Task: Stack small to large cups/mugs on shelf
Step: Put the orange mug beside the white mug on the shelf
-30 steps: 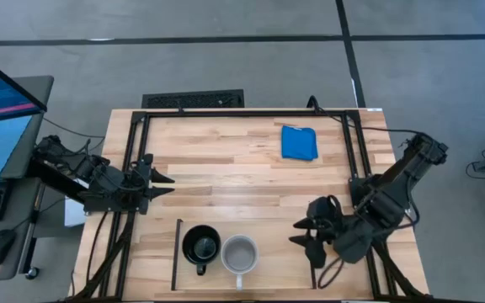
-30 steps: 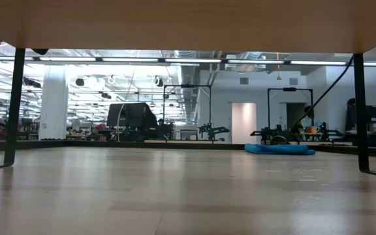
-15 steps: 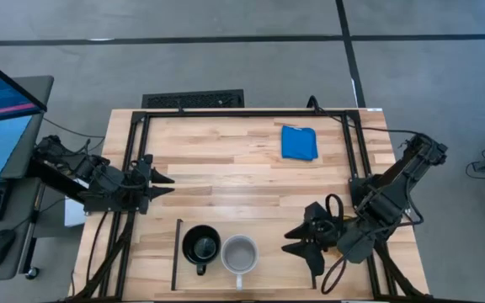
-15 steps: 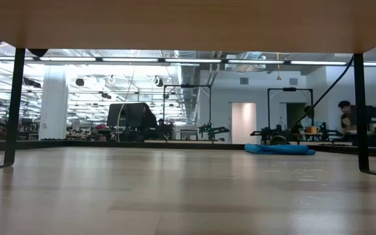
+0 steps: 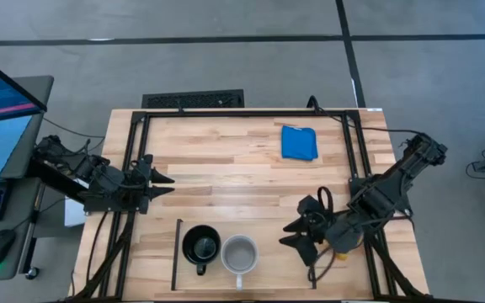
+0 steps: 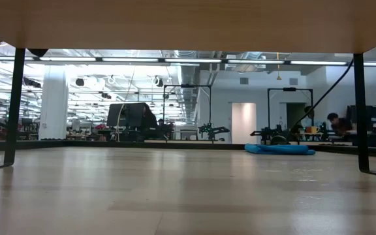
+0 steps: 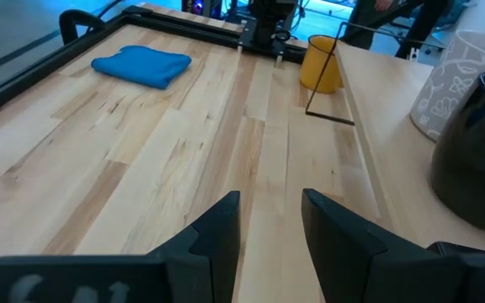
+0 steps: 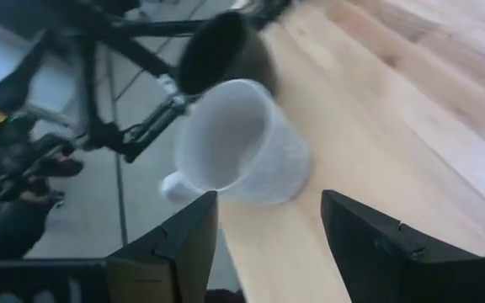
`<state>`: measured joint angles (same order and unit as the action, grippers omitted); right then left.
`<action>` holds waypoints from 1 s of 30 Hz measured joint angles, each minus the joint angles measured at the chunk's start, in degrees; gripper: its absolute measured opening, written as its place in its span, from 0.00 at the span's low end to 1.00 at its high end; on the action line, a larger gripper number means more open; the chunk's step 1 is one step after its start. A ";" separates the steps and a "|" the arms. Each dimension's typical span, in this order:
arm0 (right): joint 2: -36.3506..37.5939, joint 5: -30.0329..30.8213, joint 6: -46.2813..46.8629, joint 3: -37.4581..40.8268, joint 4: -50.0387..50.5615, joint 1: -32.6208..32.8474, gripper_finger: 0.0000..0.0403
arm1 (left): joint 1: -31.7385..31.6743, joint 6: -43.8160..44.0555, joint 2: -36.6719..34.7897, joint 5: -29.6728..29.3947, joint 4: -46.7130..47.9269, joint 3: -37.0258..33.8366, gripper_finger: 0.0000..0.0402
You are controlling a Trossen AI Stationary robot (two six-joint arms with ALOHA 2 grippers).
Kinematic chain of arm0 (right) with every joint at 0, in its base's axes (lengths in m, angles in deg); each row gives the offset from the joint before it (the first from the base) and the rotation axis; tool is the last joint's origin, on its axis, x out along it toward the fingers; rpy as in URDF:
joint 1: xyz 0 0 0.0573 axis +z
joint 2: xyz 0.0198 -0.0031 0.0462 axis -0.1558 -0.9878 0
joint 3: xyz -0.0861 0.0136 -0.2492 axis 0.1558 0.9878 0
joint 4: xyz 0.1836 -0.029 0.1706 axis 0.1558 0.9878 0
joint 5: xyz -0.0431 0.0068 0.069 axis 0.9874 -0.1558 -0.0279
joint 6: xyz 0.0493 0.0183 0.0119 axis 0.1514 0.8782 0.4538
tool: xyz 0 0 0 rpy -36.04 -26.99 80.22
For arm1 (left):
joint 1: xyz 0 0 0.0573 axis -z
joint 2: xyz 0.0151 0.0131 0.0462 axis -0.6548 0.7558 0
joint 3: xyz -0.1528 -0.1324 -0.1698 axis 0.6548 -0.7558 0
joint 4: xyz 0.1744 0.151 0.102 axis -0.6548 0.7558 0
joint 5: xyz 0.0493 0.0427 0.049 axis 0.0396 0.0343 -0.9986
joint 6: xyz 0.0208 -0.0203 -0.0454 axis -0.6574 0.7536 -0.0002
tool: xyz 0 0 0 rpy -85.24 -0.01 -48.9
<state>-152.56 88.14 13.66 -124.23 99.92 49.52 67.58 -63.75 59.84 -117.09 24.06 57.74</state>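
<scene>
On the bench (image 5: 226, 160), the black mug (image 5: 200, 247) and grey-white mug (image 5: 240, 253) stand side by side on the shelf (image 5: 268, 252). The yellow mug (image 7: 321, 63) is seen beside the right gripper (image 5: 297, 234), whose jaws are spread and empty. It is probably best grasped by the rim, then set beside the grey-white mug. The left gripper (image 5: 160, 183) waits at the bench's left edge, jaws slightly parted.

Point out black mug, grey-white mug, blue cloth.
black mug (image 5: 201, 247): high view, on its dark inside, seen from above.
grey-white mug (image 5: 240, 252): high view, on its pale inside, right of the black one.
blue cloth (image 5: 299, 142): high view, on the middle of the folded square.
</scene>
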 joint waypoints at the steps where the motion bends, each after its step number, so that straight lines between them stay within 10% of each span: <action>1: 0.00 -0.83 2.00 0.00 1.63 -0.18 0.58 | -0.02 0.11 0.01 0.00 -0.02 0.00 0.30; 23: -0.02 -11.42 62.55 0.00 32.84 16.87 0.58 | 0.00 0.07 0.00 -0.04 -0.02 0.02 0.30; 30: -3.57 -16.47 66.33 0.04 32.62 18.58 0.55 | -0.02 0.01 0.02 -0.07 0.00 0.01 0.30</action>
<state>-156.13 71.67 79.99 -124.19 132.54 68.10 67.56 -63.73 59.87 -117.16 24.06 57.75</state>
